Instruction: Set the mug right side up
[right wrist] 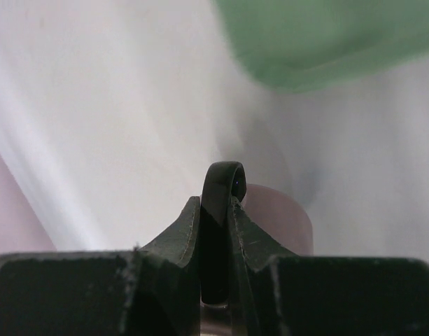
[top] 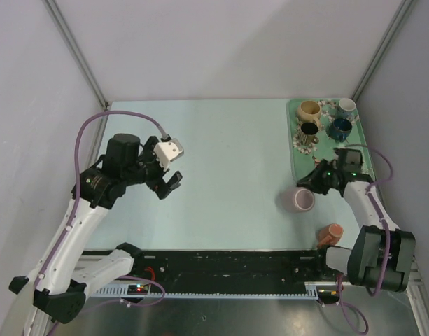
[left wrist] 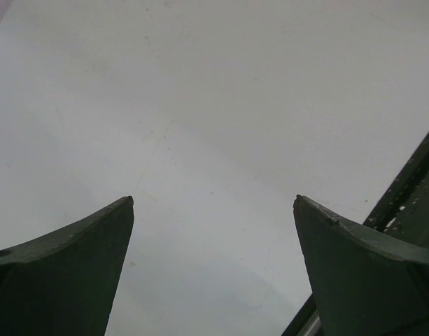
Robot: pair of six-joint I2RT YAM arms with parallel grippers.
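Observation:
A pink mug [top: 298, 200] with a dark handle is at the right of the table, its opening partly showing from above; whether it rests on the table or hangs just above it I cannot tell. My right gripper [top: 314, 180] is shut on the dark handle [right wrist: 224, 183], and the pink body [right wrist: 284, 213] shows behind the fingers in the right wrist view. My left gripper [top: 169, 184] is open and empty over the bare left part of the table, and its wrist view shows its two fingers [left wrist: 67, 266] wide apart above the tabletop.
A green tray [top: 294, 151] at the back right holds several mugs, and its blurred edge shows in the right wrist view [right wrist: 326, 35]. An orange mug [top: 332, 234] lies near the right arm's base. A black rail [top: 228, 266] runs along the near edge.

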